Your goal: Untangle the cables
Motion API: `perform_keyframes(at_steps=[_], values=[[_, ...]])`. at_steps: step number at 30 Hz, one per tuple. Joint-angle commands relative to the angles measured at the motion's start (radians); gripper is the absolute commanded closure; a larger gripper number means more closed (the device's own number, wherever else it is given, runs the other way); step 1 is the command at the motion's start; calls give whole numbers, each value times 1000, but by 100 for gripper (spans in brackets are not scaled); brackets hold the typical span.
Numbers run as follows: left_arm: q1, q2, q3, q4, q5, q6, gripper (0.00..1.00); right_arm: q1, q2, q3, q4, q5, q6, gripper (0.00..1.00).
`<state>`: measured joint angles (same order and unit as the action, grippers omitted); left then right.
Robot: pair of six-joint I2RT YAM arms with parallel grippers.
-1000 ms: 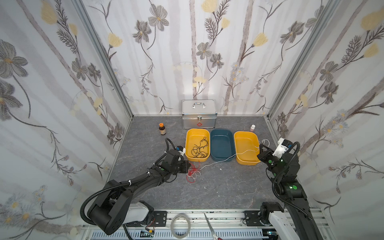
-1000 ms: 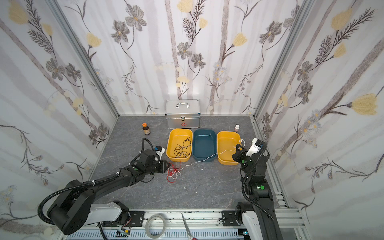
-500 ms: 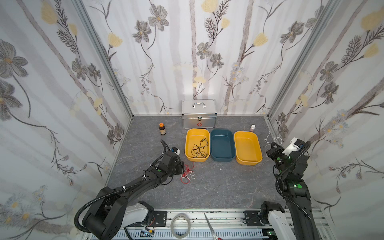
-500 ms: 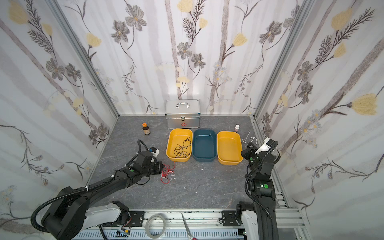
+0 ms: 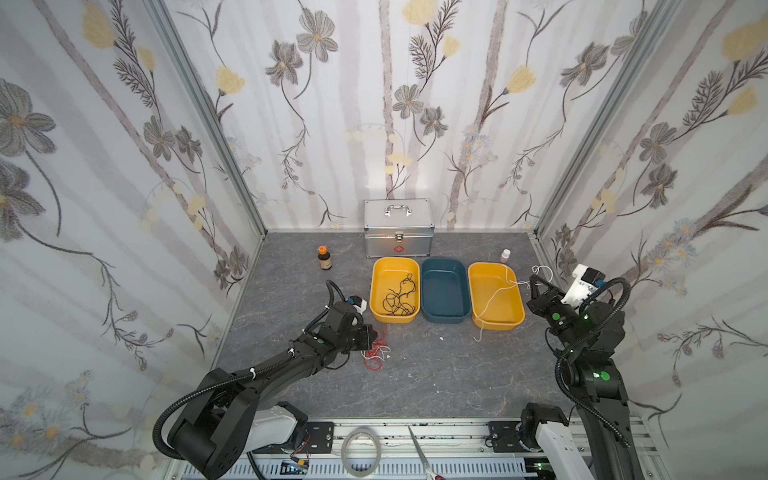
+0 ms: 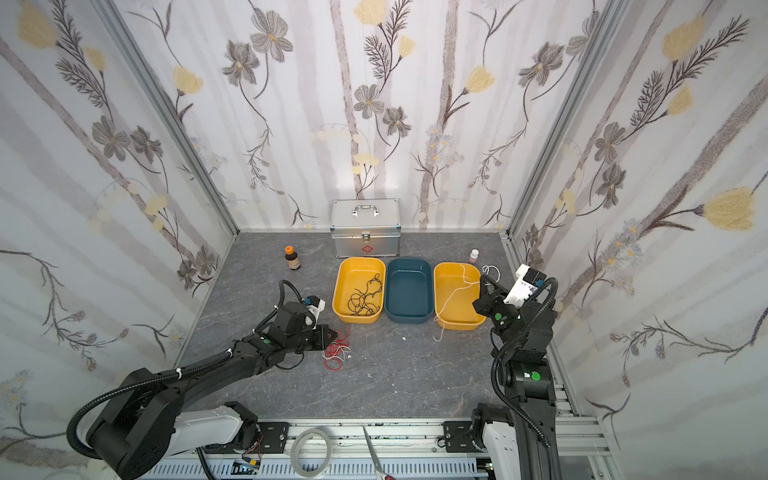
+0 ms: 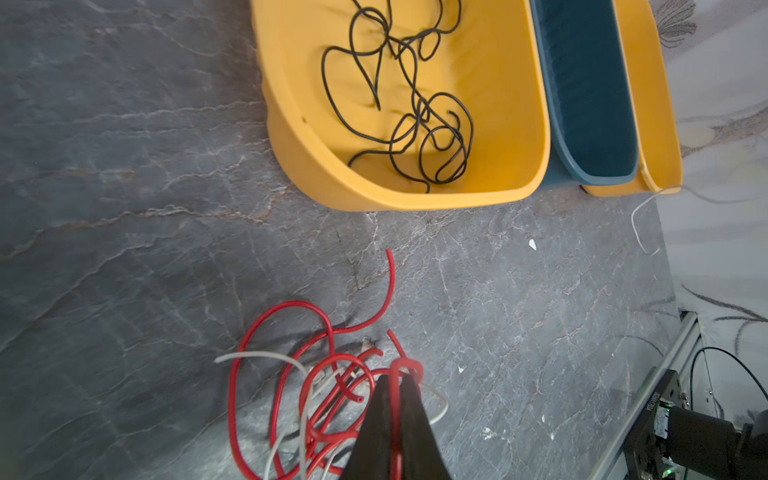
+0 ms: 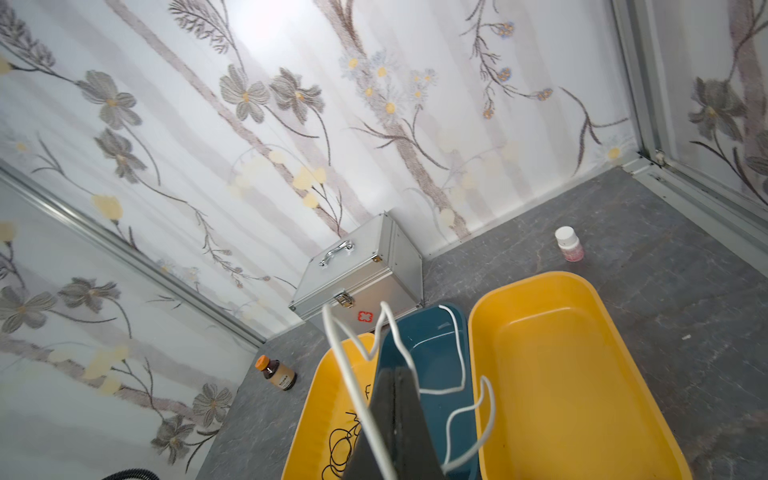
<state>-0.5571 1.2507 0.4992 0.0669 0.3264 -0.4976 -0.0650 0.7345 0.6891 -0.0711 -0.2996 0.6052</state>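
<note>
"Gripping anything?"
"Both — left gripper (image 7: 398, 376) pinches red cable (image 7: 291, 302) heaped on the table (image 7: 124, 208), right gripper (image 8: 397, 370) pinches white cable (image 8: 440, 391) over a yellow tub (image 5: 505, 309). Probably limp, light; hold near ends."

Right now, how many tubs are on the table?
3, in a row in front of the metal case: the left yellow tub holding the black cable, the blue tub in the middle, and the right yellow tub. None seems hidden.

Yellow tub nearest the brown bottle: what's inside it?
Only a black cable, lying in loose tangled loops on the floor of the yellow tub. Nothing covers it; only the floor under the loops is hidden.
</note>
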Motion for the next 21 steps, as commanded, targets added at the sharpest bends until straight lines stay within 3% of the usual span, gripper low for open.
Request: perform_keyframes(at_steps=[1,6,21], values=[[-13,30,10,58,30,-4,92,42,0,43,46,-71,-26,100],[-35,67,19,89,35,-8,92,119,53,85,124,-144,-33,100],[-101,151,38,206,106,-23,90,197,293,162,276,-145,-52,100]])
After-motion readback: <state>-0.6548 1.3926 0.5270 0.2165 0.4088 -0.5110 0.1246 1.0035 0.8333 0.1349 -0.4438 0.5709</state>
